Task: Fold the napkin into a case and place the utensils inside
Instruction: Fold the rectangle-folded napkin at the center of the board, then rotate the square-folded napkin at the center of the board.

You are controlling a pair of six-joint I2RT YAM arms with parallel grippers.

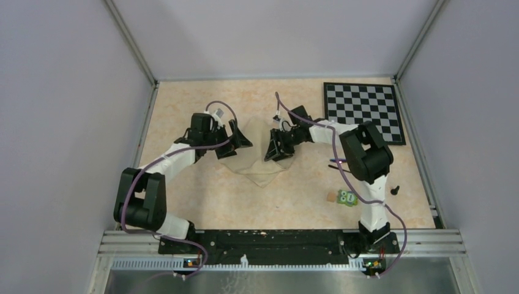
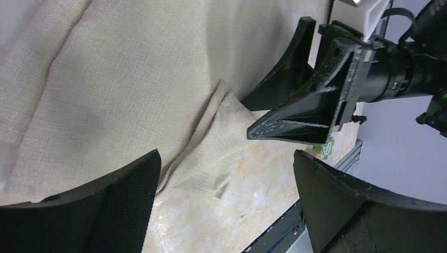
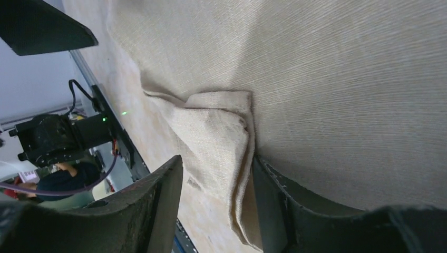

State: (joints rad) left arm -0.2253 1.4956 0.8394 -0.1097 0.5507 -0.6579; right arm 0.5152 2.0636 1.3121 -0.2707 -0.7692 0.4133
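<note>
**Napkin bunched between two spread grippers at mid-tabletop**

The soft beige-cream woven napkin (image 1: 257, 166) lay rumpled at the middle of the speckled tan tabletop (image 1: 202, 202), with one pointed corner aimed at the near edge. A broad strip of bare tabletop showed between that corner and the black base rail (image 1: 263, 239).

The left gripper (image 1: 240, 139) sat at the cloth's left edge, its black textured fingers (image 2: 126, 205) spread wide – only a folded flap of the cloth and bare tabletop showed in the gap. The right gripper (image 1: 273, 149) faced it from the cloth's right edge, also spread. In its wrist view a doubled hem of the napkin ran into the gap beside one finger, and the main sheet rose over that finger in a smooth, taut slope. I could not tell whether the sheet rested on the finger.

To the far right lay the flat black-and-white chessboard (image 1: 363, 112), well apart from the cloth. The thin dark utensils (image 1: 335, 163) peeked out beside the right arm's elbow, partly hidden. Nearer the edge sat a small green block (image 1: 348, 198) and a tiny black knob (image 1: 395, 190), both apart from the napkin.
</note>
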